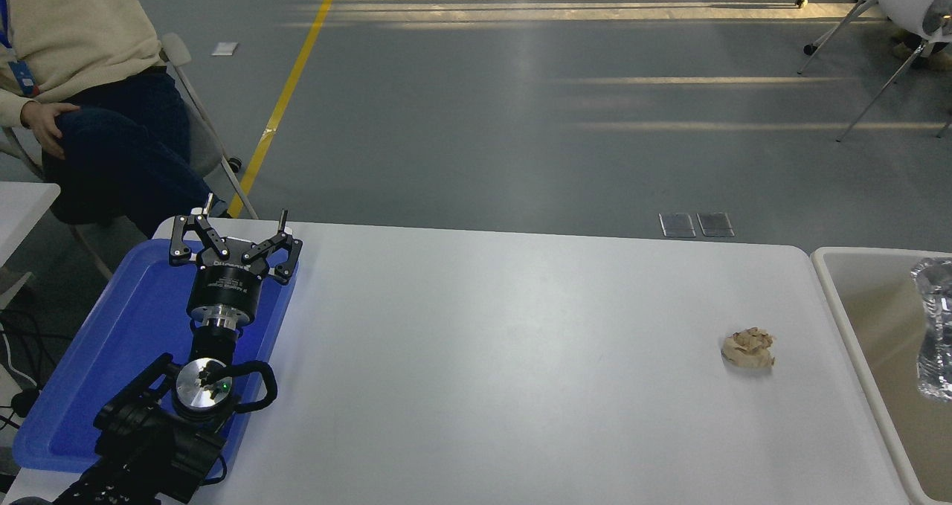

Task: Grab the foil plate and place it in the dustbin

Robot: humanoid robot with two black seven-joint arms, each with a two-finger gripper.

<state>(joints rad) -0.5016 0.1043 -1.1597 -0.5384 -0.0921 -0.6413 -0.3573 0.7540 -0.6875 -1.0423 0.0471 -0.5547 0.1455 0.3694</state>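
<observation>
The foil plate (934, 326), shiny crinkled silver, is held by my right gripper over the dustbin (844, 319) at the table's right end and is cut off by the picture's right edge. The dustbin is an off-white bin with a thick rounded rim, only partly in view. My left gripper (247, 207) is open and empty, parked over the blue tray at the lower left. My right arm and gripper are out of view.
A flat blue tray (111, 356) lies under the left arm. A small crumpled beige paper wad (748, 347) sits on the white table (483, 356) near the dustbin. A person (82, 81) sits on a chair beyond the table's far left corner.
</observation>
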